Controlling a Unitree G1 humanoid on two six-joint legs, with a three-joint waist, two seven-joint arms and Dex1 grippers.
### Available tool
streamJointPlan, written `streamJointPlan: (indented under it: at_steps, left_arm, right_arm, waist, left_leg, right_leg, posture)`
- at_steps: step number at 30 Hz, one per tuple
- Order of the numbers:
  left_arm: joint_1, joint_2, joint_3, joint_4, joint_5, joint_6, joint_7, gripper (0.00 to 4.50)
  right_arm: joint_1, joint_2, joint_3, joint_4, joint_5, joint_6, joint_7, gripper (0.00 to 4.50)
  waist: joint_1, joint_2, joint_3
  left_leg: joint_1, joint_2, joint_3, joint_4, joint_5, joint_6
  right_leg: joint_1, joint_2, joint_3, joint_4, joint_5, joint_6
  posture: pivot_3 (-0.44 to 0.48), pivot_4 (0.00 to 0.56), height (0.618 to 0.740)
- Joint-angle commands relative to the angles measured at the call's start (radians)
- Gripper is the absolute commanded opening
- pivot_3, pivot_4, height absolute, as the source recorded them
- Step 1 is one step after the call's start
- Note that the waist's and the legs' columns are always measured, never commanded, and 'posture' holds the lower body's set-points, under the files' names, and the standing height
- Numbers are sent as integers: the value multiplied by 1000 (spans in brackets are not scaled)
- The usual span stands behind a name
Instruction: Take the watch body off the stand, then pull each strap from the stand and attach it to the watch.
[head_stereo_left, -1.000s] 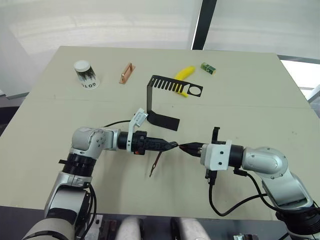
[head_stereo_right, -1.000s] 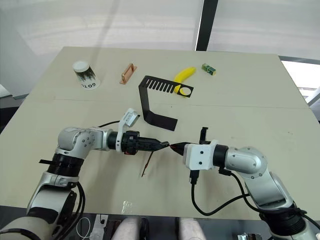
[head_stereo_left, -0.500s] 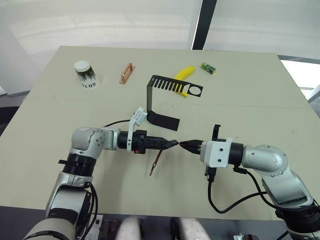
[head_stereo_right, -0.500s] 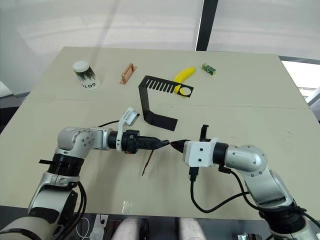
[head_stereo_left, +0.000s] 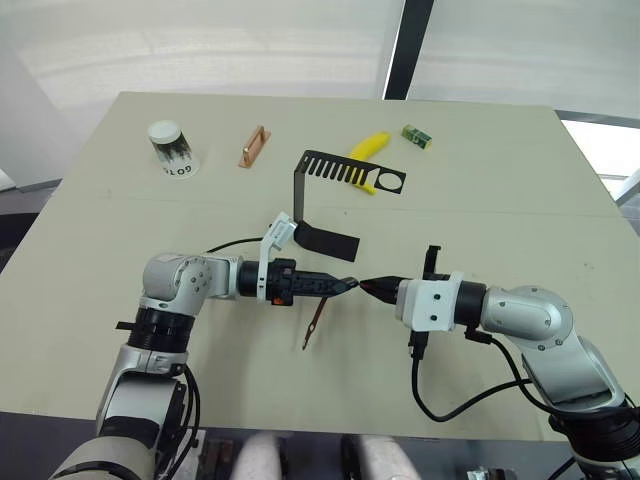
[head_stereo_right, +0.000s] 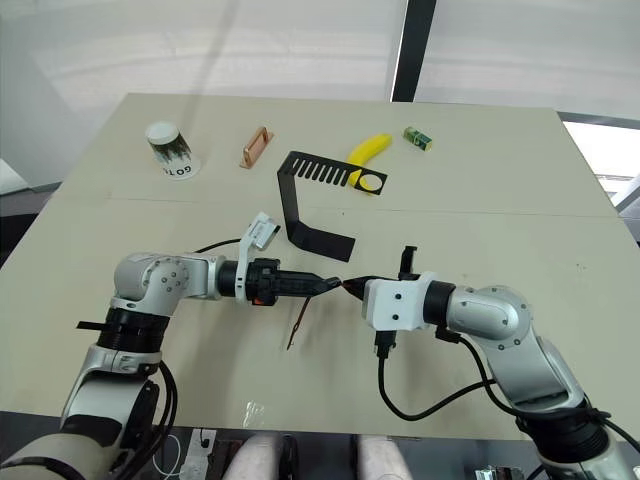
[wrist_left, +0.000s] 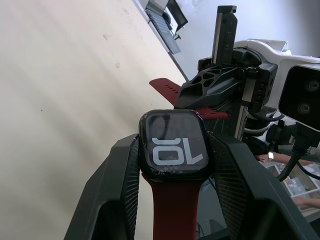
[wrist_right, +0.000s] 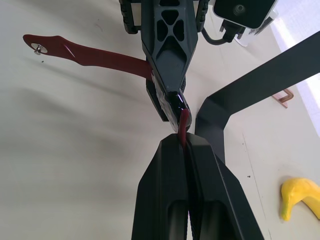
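My left gripper (head_stereo_left: 347, 285) is shut on the watch body (wrist_left: 173, 145), a dark case whose screen shows white digits. One maroon strap (head_stereo_left: 315, 325) is fixed to the case and hangs down toward the table. My right gripper (head_stereo_left: 367, 289) is shut on the second maroon strap (wrist_right: 184, 120), held edge-on between its fingertips. That strap's free end touches the edge of the watch body. Both grippers meet tip to tip above the table's front middle. The black stand (head_stereo_left: 300, 190) is behind them, its comb slots and ring hole bare.
At the back of the table (head_stereo_left: 480, 210) are a paper cup (head_stereo_left: 172, 148), a copper handle bar (head_stereo_left: 253, 146), a banana (head_stereo_left: 368, 150) behind the stand's arm and a small green box (head_stereo_left: 416, 135). The stand's base (head_stereo_left: 328, 241) lies just behind the grippers.
My right gripper has hardly moved, its strap still at the watch. The left gripper has edged slightly right.
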Motion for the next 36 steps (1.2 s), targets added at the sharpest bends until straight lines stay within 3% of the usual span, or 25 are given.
streamJointPlan:
  at_steps: [1,36]
  left_arm:
    - [-15,-23,-1,-57,-46,14,1,1611]
    - [-8,-47,16,-86,-55,28,17,1611]
  right_arm:
    - [-20,2,15,-35,2,-13,-10,0]
    - [-40,12,29,-22,-15,12,-7,0]
  waist:
    - [0,0,0]
    - [0,0,0]
  left_leg:
    - [0,0,0,0,0,0]
    - [0,0,0,0,0,0]
  right_leg:
    - [0,0,0,0,0,0]
    - [0,0,0,0,0,0]
  posture:
    - [0,150,740]
    - [0,150,740]
